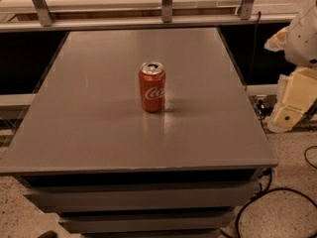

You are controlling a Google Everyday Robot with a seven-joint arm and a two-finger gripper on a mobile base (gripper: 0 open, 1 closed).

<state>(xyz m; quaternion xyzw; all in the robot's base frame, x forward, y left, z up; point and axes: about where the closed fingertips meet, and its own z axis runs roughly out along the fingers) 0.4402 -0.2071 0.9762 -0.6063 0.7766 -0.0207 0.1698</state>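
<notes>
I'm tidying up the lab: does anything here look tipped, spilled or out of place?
Nothing stands out. The red cola can stands upright near the middle of the grey table, with no spill around it. The gripper hangs beyond the table's right edge, apart from the can.

I think I am in a lab or a test room. I am next to a plain grey counter [99, 133] with flat drawers [138, 197] under it. Black cables [257, 202] lie on the speckled floor [292, 152]. Metal bars [167, 4] run along the back. My end effector [287, 110] hangs to the right of the counter, above the floor.
</notes>
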